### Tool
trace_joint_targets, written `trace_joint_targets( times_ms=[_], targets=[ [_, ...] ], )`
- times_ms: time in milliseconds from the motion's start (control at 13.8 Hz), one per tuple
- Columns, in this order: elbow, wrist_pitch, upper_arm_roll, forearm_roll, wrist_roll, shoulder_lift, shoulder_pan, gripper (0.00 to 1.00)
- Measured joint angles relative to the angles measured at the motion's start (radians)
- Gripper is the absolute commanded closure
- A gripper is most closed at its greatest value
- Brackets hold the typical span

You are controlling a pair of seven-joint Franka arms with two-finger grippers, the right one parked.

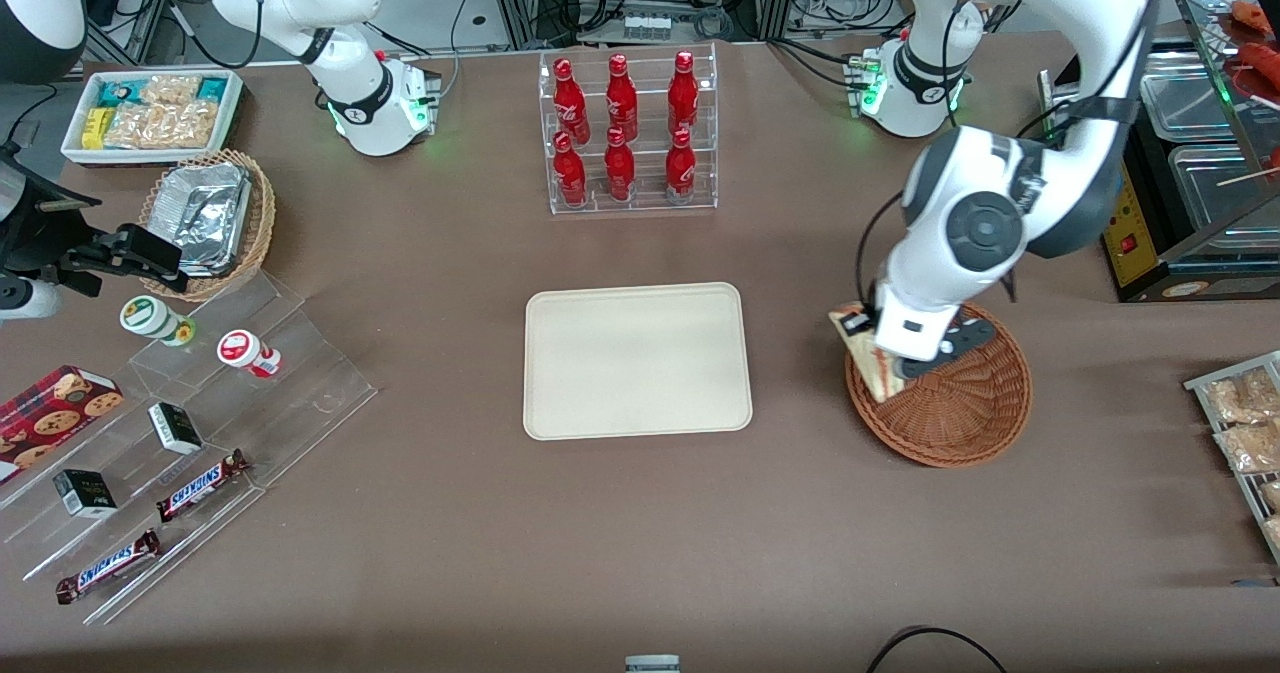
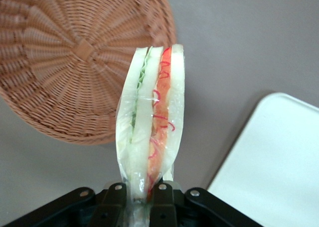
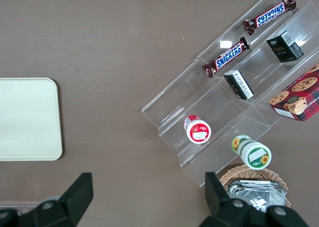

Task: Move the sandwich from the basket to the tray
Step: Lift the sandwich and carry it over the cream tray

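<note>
Front view: gripper (image 1: 897, 365) sits at centre-right of the frame, over the rim of the basket (image 1: 960, 408) on the side facing the tray (image 1: 637, 360). The sandwich (image 1: 868, 355) shows as a pale wedge at the edge of the basket, tucked under the wrist — part of it hidden by the arm.

Left wrist view: fingers (image 2: 115, 203) are pinched together on the lower end of the sandwich (image 2: 153, 120), which stands edge-on with green filling on one side and red on the other, in clear wrap. The basket (image 2: 75, 62) looks empty inside; the wedge appears lifted clear of the weave, though I cannot tell from these views how high. A corner of the tray (image 2: 279, 162) shows just past the sandwich.

Status, as a judgement: grasp done, pick-up from the basket done or nearly so. Left to do — carry across the bare strip of table toward frame centre, lower onto the tray, release. The tray is bare in the front view, so nothing is placed yet.

Roughly the first half of the job is complete.
</note>
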Motion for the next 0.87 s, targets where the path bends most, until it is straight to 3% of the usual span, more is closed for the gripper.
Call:
trace_joint_targets(
  times_ms=[362,868],
  targets=[
    [0.081,0.002,-0.002,-0.001,-0.007,0.089,-0.135,1.00],
    [0.307,0.007,-0.002,-0.001,-0.082,0.310,-0.322,1.00]
  ],
)
